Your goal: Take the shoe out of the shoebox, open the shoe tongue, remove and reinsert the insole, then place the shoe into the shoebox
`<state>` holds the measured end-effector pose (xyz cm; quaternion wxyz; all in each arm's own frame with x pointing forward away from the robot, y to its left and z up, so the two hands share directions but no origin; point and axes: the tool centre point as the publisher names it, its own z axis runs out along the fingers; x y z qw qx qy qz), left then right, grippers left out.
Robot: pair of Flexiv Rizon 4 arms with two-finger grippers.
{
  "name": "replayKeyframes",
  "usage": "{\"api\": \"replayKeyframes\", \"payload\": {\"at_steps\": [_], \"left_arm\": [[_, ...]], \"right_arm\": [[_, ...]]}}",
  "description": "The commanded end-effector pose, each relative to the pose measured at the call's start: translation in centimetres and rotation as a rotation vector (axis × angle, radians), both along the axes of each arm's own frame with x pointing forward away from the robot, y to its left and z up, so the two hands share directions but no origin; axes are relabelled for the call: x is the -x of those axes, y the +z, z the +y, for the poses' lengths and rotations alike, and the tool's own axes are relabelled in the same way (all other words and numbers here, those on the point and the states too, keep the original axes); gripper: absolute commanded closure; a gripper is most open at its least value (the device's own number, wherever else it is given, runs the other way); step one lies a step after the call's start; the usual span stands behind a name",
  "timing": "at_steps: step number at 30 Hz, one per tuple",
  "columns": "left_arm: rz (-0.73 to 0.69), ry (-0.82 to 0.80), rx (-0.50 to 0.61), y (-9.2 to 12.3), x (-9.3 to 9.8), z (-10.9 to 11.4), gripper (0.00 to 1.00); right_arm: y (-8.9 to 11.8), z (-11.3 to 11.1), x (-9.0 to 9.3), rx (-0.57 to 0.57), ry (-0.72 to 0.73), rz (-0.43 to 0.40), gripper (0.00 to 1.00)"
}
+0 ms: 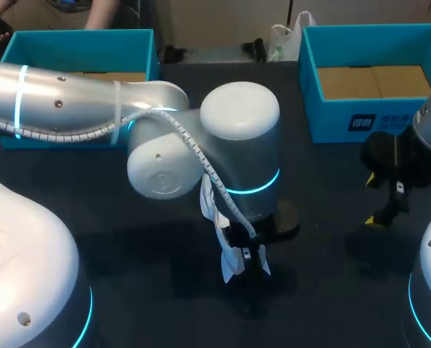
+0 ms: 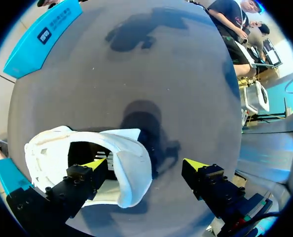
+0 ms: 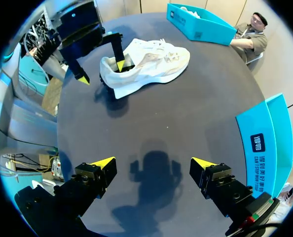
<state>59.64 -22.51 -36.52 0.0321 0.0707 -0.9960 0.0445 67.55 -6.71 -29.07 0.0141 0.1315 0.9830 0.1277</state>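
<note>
A white shoe (image 3: 149, 61) stands on its sole on the dark table, toe toward the far blue shoebox (image 3: 201, 22). My left gripper (image 2: 145, 165) is open at the shoe's heel (image 2: 127, 168). One of its fingers (image 2: 94, 165) is down inside the shoe's opening and the other stands outside on the table side. In the head view my left arm hides most of the shoe (image 1: 230, 264). My right gripper (image 3: 153, 163) hangs open over bare table, well away from the shoe, with nothing between its fingers.
Two blue shoeboxes stand at the back of the table, one at the left (image 1: 78, 47) and one at the right (image 1: 375, 72). The right box is close to my right gripper (image 1: 381, 199). Dark bare table (image 1: 331, 275) lies between the arms.
</note>
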Motion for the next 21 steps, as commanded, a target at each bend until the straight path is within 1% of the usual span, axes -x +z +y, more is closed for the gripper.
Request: {"api": "replayKeyframes", "payload": {"at_steps": [1, 5, 10, 17, 21], "left_arm": [[0.0, 0.01, 0.012, -0.9, -0.2, 0.7, 0.0], [0.015, 0.023, 0.01, -1.6, -0.6, 0.6, 0.0], [0.019, 0.024, 0.003, -2.3, -0.7, 0.2, 0.0], [0.016, 0.024, -0.012, -2.6, -0.7, -0.1, 0.0], [0.006, 0.02, -0.023, -2.9, -0.4, -0.4, 0.0]], "right_arm": [[-0.1, 0.1, 0.0, 0.004, -0.001, -0.001, 0.0], [-0.1, 0.1, 0.0, 0.004, -0.001, -0.001, 0.0], [-0.1, 0.1, 0.0, 0.004, -0.001, -0.001, 0.0], [-0.1, 0.1, 0.0, 0.004, -0.001, -0.001, 0.0], [-0.1, 0.1, 0.0, 0.004, -0.001, -0.001, 0.0]]}}
